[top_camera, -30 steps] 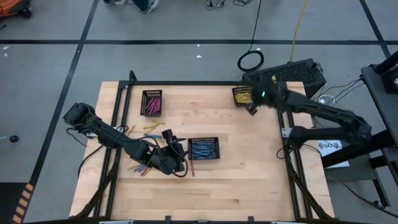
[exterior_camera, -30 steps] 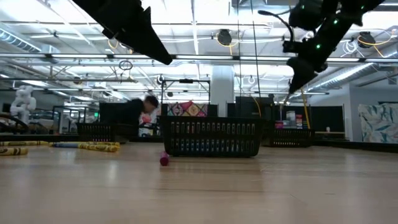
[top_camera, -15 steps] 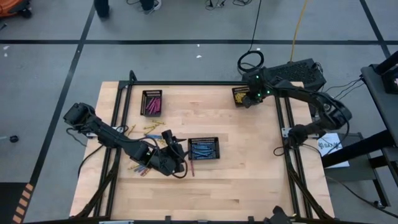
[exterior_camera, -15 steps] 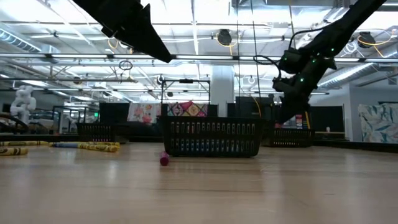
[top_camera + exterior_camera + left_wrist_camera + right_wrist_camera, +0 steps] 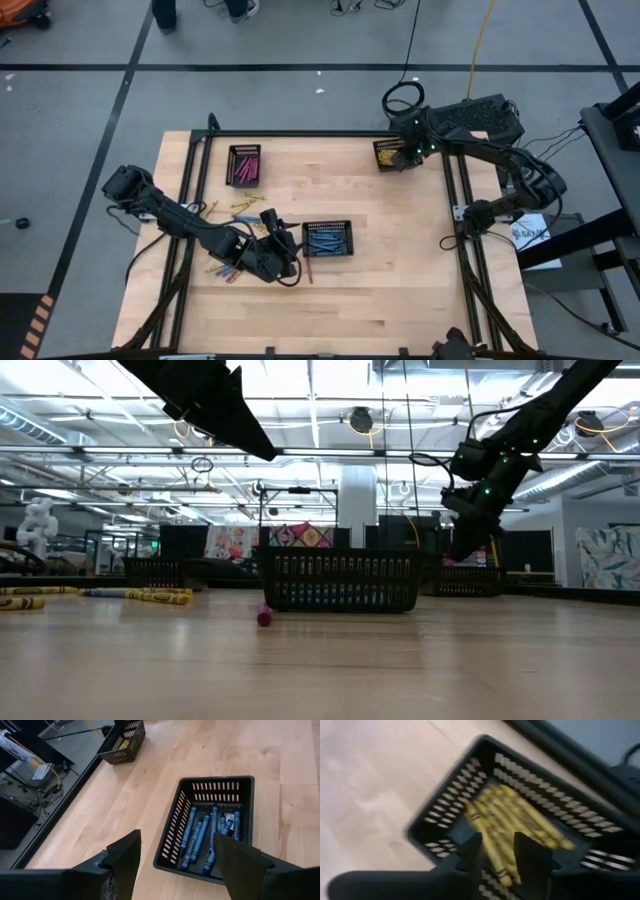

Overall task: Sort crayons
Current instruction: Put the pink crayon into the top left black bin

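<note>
Loose crayons [image 5: 232, 270], yellow, blue and pink, lie on the table [image 5: 380, 280] at its left side, long axes mixed. Left claw [image 5: 175, 855] hangs beside them, nearer arm, fingers spread wide, empty, facing the blue tray [image 5: 212, 827]. Right claw [image 5: 497, 852] sits directly over the yellow tray [image 5: 445, 827] at the far corner, fingers slightly parted; whether a stick is held, cannot tell.

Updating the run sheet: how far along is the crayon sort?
Done: blue crayons fill the middle tray, pink ones the left tray, yellow ones the far tray. In hand: right pincer over the yellow tray, fingers parted, nothing visibly gripped. Left: loose crayons by the open left pincer.
</note>
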Motion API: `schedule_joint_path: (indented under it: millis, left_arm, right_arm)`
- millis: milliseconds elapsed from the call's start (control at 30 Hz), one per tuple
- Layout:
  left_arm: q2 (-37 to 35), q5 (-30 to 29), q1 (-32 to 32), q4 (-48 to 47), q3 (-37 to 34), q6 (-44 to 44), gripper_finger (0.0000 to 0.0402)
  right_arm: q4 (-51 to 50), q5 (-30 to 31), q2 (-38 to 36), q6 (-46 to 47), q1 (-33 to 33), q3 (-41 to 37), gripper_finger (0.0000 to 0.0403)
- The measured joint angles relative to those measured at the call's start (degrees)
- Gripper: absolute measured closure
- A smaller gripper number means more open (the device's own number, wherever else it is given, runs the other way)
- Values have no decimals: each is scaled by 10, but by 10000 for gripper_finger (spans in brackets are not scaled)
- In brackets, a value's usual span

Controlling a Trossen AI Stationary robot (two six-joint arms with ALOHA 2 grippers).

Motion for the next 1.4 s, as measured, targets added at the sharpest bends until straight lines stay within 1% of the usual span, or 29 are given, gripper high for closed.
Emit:
schedule_joint_path:
  millis: [100, 200, 267, 400, 500, 633, 667, 733, 767, 867, 900, 967, 1033, 1167, 1267, 1400]
  left_arm:
    - [0, 0, 0, 0, 0, 0, 157]
    - [0, 0, 0, 0, 0, 0, 157]
    - [0, 0, 0, 0, 0, 0, 157]
    - [0, 0, 0, -1, 0, -10, 157]
    - [0, 0, 0, -3, 0, -36, 157]
    - [4, 5, -6, 4, -9, -83, 157]
    - [6, 8, -10, 2, -15, -109, 157]
    - [14, 19, -19, -2, -27, -201, 157]
    - [21, 30, -24, 1, -34, -250, 157]
    - [50, 62, -49, 5, -46, -384, 157]
    - [65, 72, -61, 21, -46, -410, 157]
    - [92, 87, -87, 55, -44, -428, 157]
    - [122, 89, -107, 74, -23, -430, 157]
    - [178, 88, -115, 35, 38, -441, 157]
    - [210, 86, -88, -12, 87, -465, 157]
    - [246, 120, -39, -64, 138, -471, 157]
  right_arm:
    - [-2, 45, -6, -16, -7, 0, 277]
    - [-17, 79, -25, -36, -8, 8, 266]
    - [-26, 83, -48, -42, -3, 19, 265]
    - [-28, 46, -119, -37, 42, 21, 276]
    - [-7, 15, -176, -6, 106, 7, 289]
    - [44, 10, -245, 42, 227, -45, 308]
    - [66, 10, -260, 57, 258, -61, 312]
    - [115, 13, -285, 87, 323, -98, 322]
    - [142, 21, -294, 98, 353, -116, 326]
    - [218, 71, -310, 119, 442, -165, 341]
    - [239, 91, -311, 120, 465, -177, 346]
    - [264, 127, -309, 117, 502, -190, 355]
    - [268, 152, -305, 108, 527, -193, 362]
    - [271, 177, -299, 88, 552, -193, 373]
    - [281, 179, -299, 79, 560, -193, 379]
    - [290, 178, -299, 70, 568, -193, 381]
